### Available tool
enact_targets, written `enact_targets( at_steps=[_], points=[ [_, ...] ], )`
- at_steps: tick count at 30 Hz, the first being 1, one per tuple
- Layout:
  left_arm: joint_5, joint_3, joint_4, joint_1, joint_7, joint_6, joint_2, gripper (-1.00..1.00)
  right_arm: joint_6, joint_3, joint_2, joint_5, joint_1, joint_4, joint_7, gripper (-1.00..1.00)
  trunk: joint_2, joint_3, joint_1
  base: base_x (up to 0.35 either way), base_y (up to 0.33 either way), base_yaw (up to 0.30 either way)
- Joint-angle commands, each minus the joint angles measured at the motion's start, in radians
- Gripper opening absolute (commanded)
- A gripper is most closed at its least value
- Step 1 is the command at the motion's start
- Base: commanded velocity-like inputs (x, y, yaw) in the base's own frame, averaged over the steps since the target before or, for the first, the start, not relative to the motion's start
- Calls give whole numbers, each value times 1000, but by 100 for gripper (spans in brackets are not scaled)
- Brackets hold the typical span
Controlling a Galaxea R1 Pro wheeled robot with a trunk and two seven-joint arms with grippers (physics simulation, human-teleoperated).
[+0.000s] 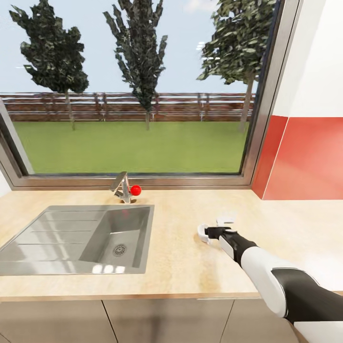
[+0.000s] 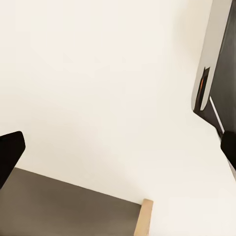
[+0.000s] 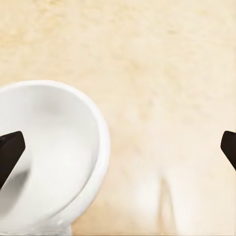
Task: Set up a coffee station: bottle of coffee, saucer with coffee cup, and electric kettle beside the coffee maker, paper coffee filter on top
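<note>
Under window [image 1: 133,85], beige countertop [image 1: 190,267], steel sink [image 1: 71,238], red backsplash [image 1: 305,162]

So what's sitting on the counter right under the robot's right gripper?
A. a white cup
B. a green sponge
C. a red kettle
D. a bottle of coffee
A: the right wrist view looks down into a white cup on the counter, and the head view shows the right gripper over it.

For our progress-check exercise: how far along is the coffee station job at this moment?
Done: nothing confirmable yet. In hand: the right gripper hangs open at a white cup on the countertop, not gripping it. Left: grasping the cup, then all the other placements.
</note>
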Motion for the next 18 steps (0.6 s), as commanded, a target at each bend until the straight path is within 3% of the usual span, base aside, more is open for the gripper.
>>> enact_targets(
  at_steps=[1, 18],
  points=[
    [-10, 8, 0, 0, 2, -3, 0, 100, 5, -2, 0, 2, 0, 3, -3, 100, -2, -2, 1, 0, 0, 0],
    [-10, 8, 0, 0, 2, -3, -2, 100, 2, -2, -1, 2, 26, 21, -3, 100, -2, -2, 1, 0, 0, 0]
  ],
)
